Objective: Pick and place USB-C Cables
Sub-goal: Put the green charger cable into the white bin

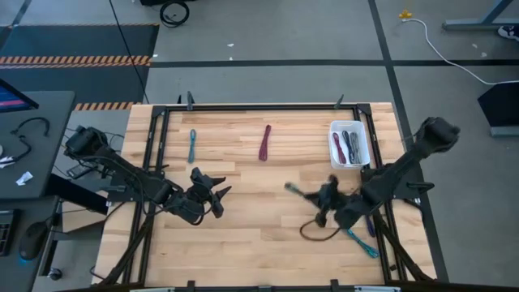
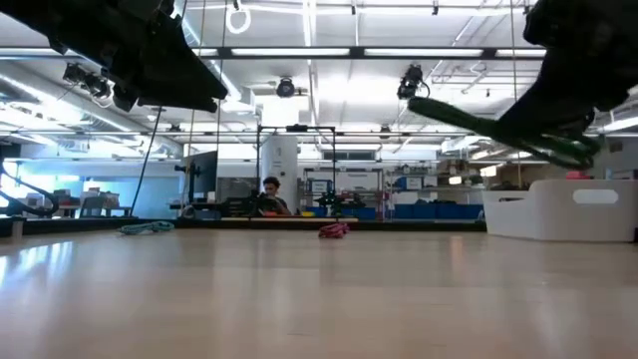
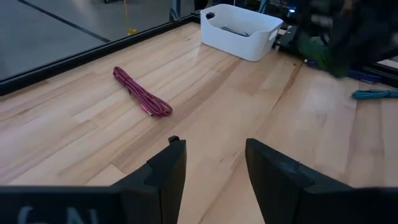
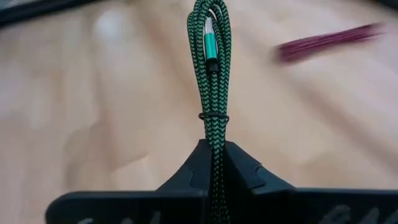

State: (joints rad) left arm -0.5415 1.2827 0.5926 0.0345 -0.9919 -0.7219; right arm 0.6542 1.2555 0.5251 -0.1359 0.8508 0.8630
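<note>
Right wrist view: right gripper [image 4: 213,155] jaws clamped on green braided USB-C cable bundle [image 4: 211,74], held clear above wooden worktop [image 1: 243,235], likely for carry toward white plastic bin [image 1: 349,144]. Maroon cable bundle [image 1: 264,142] lies mid-worktop. Left gripper [image 3: 214,168] waits, jaws apart.

Bin [image 1: 362,146] at table [image 1: 243,235] far-right, 3 cables [image 1: 349,146] in it; others [image 1: 264,143] left, far side.
</note>
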